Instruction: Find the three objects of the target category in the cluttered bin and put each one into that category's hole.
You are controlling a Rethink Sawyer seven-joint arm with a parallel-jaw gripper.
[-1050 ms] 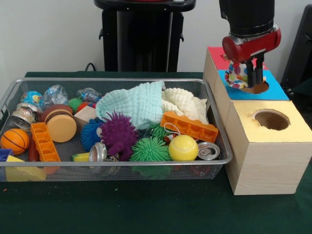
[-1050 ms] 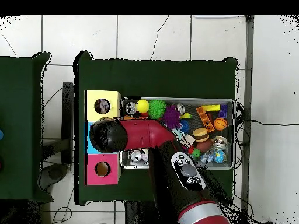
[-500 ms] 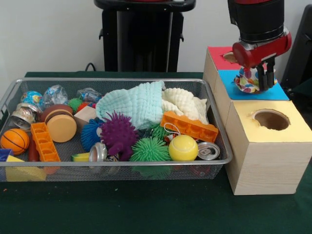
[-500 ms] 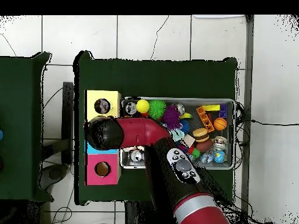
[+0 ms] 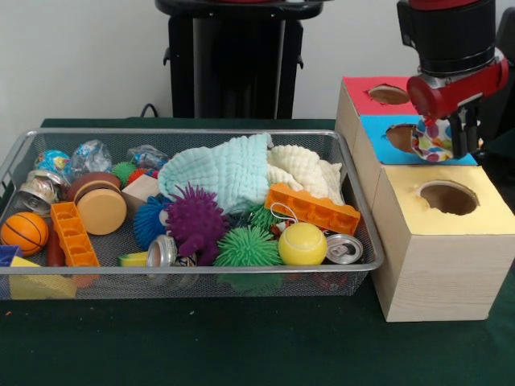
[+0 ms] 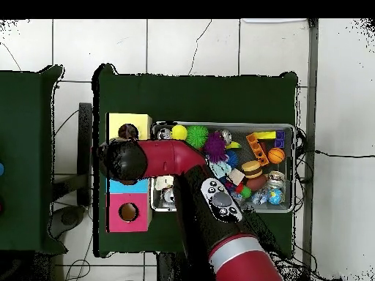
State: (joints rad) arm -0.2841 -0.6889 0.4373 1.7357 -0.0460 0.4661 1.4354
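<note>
My gripper (image 5: 459, 145) hangs over the right part of the blue box (image 5: 386, 151), just right of its hole (image 5: 400, 135). It is shut on a white crumpled piece with coloured dots (image 5: 433, 138), which sticks out to the left of the fingers above the box top. The red box (image 5: 362, 87) stands behind the blue one and the yellow box (image 5: 483, 215) in front, each with a round hole. In the overhead view the arm's wrist (image 6: 121, 159) covers the blue box between the yellow box (image 6: 128, 123) and the pink one (image 6: 128, 212), hiding the gripper.
The wire mesh bin (image 5: 185, 133) left of the boxes holds several toys: spiky balls (image 5: 195, 221), a yellow ball (image 5: 302, 244), orange bricks (image 5: 314, 207), cans (image 5: 344, 249), a small basketball (image 5: 23, 232) and two cloths (image 5: 225, 170). The black pedestal (image 5: 237, 60) stands behind it.
The gripper has carried the dotted piece to the right across the blue box, from over the hole to just beyond it. The blue hole now shows in part.
</note>
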